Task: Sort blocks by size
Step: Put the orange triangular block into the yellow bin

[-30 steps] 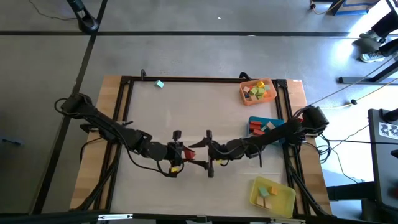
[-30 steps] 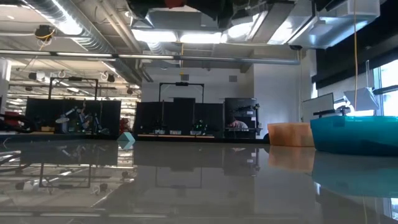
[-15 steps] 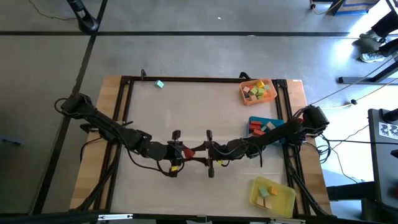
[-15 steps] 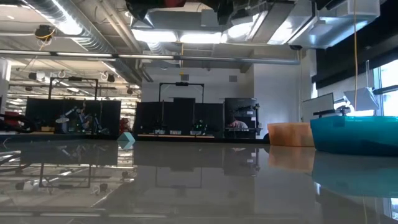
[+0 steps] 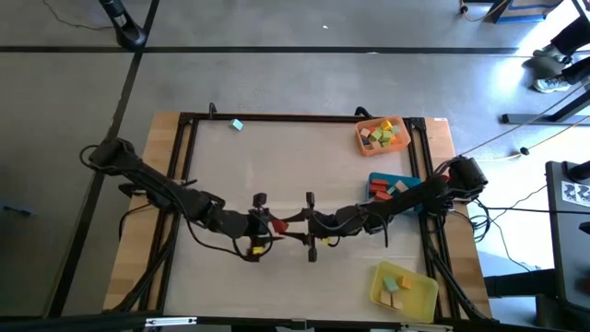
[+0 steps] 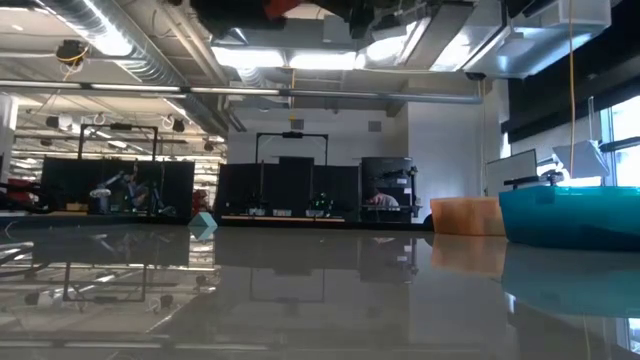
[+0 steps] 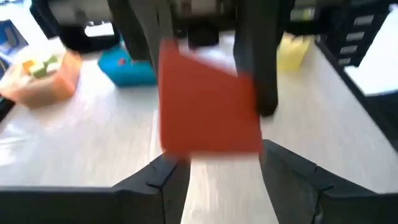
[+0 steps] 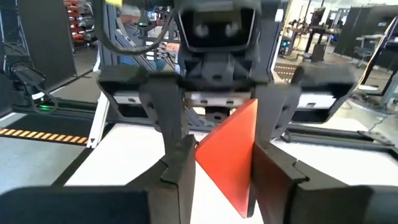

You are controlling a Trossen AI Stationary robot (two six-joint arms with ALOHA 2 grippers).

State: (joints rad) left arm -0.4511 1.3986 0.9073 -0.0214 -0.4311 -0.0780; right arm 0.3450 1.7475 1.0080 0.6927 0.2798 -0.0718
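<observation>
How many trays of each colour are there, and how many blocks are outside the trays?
orange tray: 1
blue tray: 1
yellow tray: 1
teal block, lying loose: 1
red block, held up: 1
Total: 5

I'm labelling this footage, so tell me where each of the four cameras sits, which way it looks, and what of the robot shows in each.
High view: above the table, looking straight down; both arms meet mid-table around a red block.
Low view: at tabletop height, facing the room; only dark arm undersides at the top.
Left wrist view: on the left arm, facing the right gripper and the trays beyond.
Right wrist view: on the right arm, facing the left gripper.
Shared: both wrist views show the red block between the fingers.
</observation>
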